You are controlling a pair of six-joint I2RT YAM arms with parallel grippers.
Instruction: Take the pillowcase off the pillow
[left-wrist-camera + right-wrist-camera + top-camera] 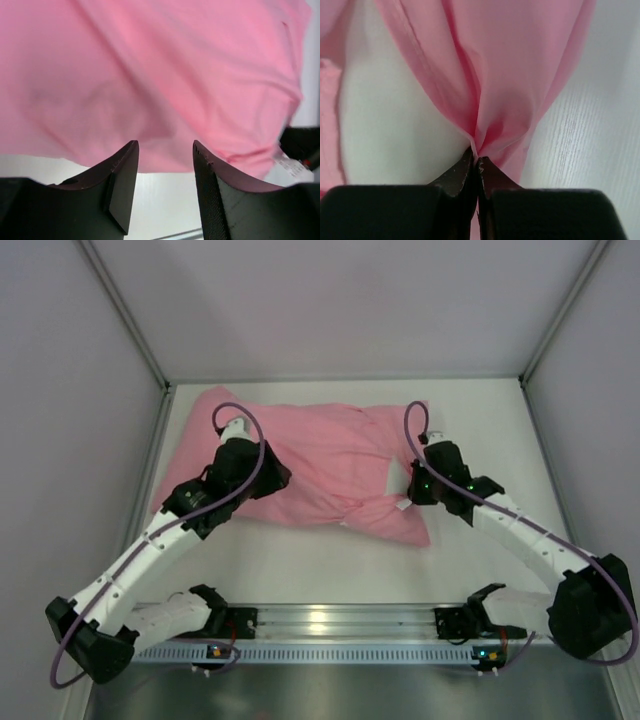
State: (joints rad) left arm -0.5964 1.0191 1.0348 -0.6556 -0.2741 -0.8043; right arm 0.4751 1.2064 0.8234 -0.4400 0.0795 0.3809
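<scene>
The right gripper is pinched tight on a pleat of the pillowcase — bare pillow shows to its left. The left gripper stands half open — pillowcase just ahead of it.

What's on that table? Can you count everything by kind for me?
Pink pillowcase: 1
White pillow, peeking out of it: 1
Robot arms: 2, left end effector open, right end effector pinching the pillowcase
Total: 4

fingers pinch pillowcase (pink fold)
</scene>
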